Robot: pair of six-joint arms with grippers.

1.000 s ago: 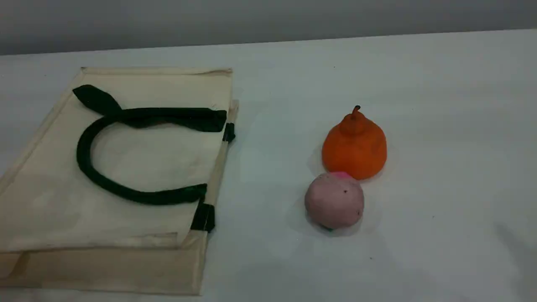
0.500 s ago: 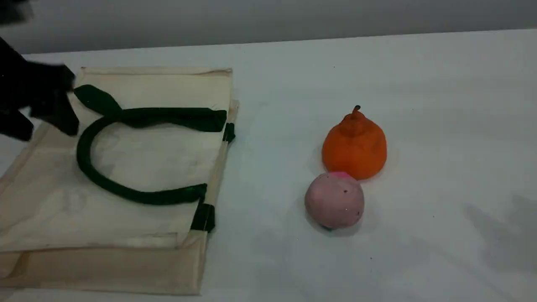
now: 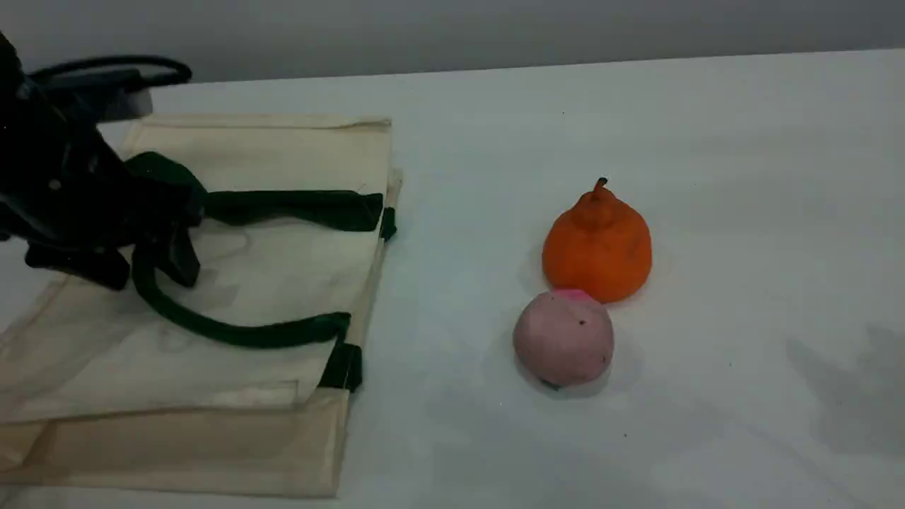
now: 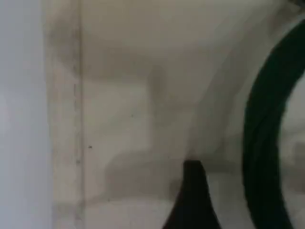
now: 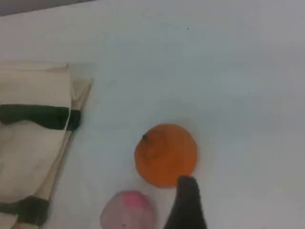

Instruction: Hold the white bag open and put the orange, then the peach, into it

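White bag (image 3: pixel 283 283), left gripper (image 3: pixel 141 272) above handle (image 3: pixel 233 329)

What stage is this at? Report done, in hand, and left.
Done: nothing; the white bag lies flat and closed. In hand: the open left gripper is down at the bag's green handle. Left: opening the bag, then loading the orange and peach, both on the table.

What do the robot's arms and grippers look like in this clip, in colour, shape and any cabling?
The left gripper is matte black and blocky, with angular, wedge-like fingers; a black cable loops above its body. No markings are readable. In the wrist views each arm shows one dark, tapering fingertip: the left fingertip and the right fingertip. The right arm is outside the scene view, so nothing more of it can be described.
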